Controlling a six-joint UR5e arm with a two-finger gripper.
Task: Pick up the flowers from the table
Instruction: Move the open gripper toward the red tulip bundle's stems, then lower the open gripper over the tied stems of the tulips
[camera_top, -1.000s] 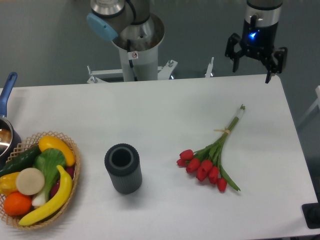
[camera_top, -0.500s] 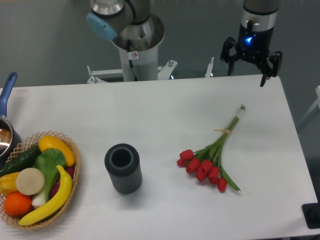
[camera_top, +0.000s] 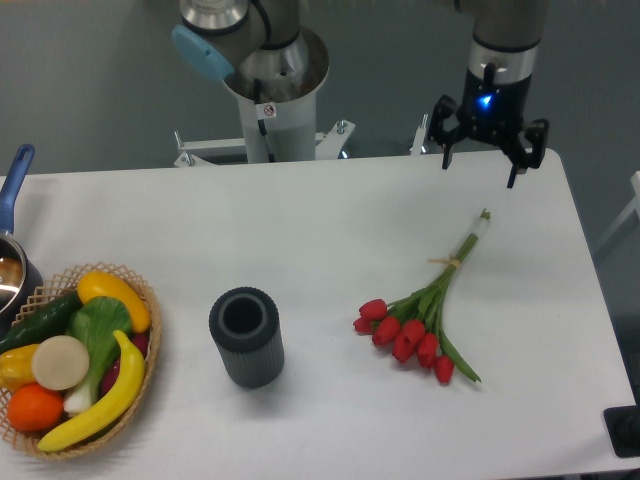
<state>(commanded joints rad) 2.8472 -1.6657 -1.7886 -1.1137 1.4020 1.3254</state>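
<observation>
A: What are the surfaces like?

B: The table is a smooth, matte white rectangle; at about 8 o'clock on it sits a woven wicker basket with an open lattice rim, filled with glossy fruit and vegetables: a curved yellow banana, an orange, a dark green cucumber; near the middle, toward 7 o'clock, stands a dark grey cylinder, ribbed on the outside, hollow and open at the top; at the 9 o'clock edge a metal pot with a blue handle shows only partly

A: And the flowers?

B: The flowers lie flat on the table at roughly 4 o'clock from its centre; several small red tulip buds are clustered at the lower left end; long, slim green stems run up and to the right, toward 1 o'clock, and a thin tan band ties them partway along; a few loose leaves splay out by the buds

A: The gripper?

B: The gripper hangs at about 1 o'clock, over the far edge of the table, just beyond the stem tips and apart from them; it is black with a small blue light on its body; its two fingers are spread wide and hold nothing
</observation>
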